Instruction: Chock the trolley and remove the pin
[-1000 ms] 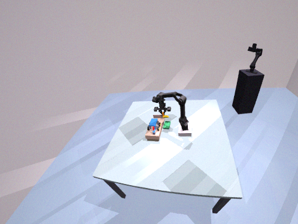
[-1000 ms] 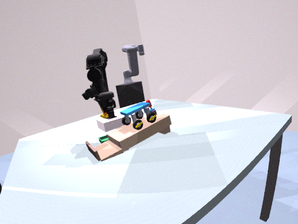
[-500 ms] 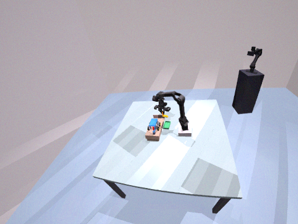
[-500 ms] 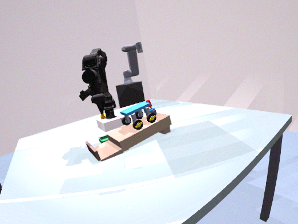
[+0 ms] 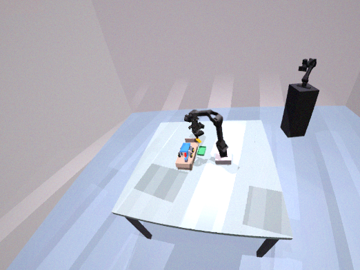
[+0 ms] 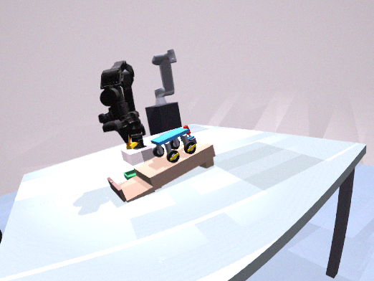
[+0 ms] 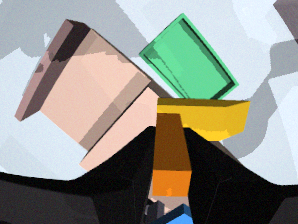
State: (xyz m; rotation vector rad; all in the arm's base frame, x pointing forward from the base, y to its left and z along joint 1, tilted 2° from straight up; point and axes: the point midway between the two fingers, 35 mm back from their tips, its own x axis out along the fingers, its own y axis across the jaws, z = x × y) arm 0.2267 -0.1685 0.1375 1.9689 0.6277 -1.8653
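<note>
1 item governs the coming move: the lie of the yellow chock [image 5: 198, 140] [image 6: 132, 145] [image 7: 202, 120] relative to the trolley [image 5: 185, 148] [image 6: 170, 136] [image 7: 185, 212]. The gripper [image 5: 198, 136] [image 6: 135, 143] [image 7: 168, 133] is closed on the chock's orange handle [image 7: 171, 155], carrying the piece in the air above the lower part of the ramp [image 5: 184, 166] [image 6: 172, 171] [image 7: 122, 132], towards the side where the green tray [image 5: 201, 151] [image 6: 130, 174] [image 7: 192, 60] sits on the counter [image 5: 162, 182] [image 6: 286, 158]. The trolley stands farther up the slope; the chock is therefore on the correct, downhill side, though apart from every wheel

Alignment: in the wrist view the chock's long body lies oblique to the cross edge of the ramp, and it appears displaced towards the tray-side edge. Judged from this, the move requires 3 corrections: a turn to suit the wheel, a shift inward over the slope, and a descent before the uphill push. The black base cannot be made out clearly

Restraint: the red-headed stop pin [image 5: 185, 155] [image 6: 186, 130] stands at the uphill end, and the trolley rests on its wheels, including the downhill wheel [image 6: 173, 156] on the side away from the arm. Risk assessed: a skewed chock could meet the tyre at 1 corner and slip, or a hard push could shift the trolley. Pin removal should wait for firm contact
</note>
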